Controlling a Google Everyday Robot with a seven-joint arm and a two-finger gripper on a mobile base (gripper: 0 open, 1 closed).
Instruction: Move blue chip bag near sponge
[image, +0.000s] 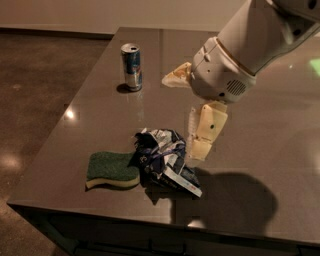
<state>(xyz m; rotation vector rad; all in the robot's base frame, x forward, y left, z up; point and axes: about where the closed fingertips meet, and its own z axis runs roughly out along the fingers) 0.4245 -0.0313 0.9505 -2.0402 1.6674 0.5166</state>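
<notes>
The cream two-finger pincer (181, 117) hangs right of centre, spread wide and gripping nothing: one finger (175, 77) pokes out toward the upper left, the other (209, 129) points down at the dark glossy table top (90, 120).

Over on the left, low in the frame, the flat wavy-edged sponge, green scouring top on pale yellow foam (112, 171), lies flat near the front edge. Above it, in the upper left, a slim blue-and-silver drink can (131, 66) stands upright, well apart from the action. Centre now: the crumpled dark blue foil chip bag with white patches (165, 161) rests on the table, its left side touching or just beside the sponge's right end, and nothing is holding it. So the placing looks done, and what remains, I'd say, is the getaway.

And here is the catch: that lower finger's tip sits just beside the bag's right edge. The clean way out is straight up first, jaws kept wide, then back toward the upper right where the big white arm (260, 40) comes in. Any sideways sweep to the left risks nudging the light, wrinkly foil off its spot.
</notes>
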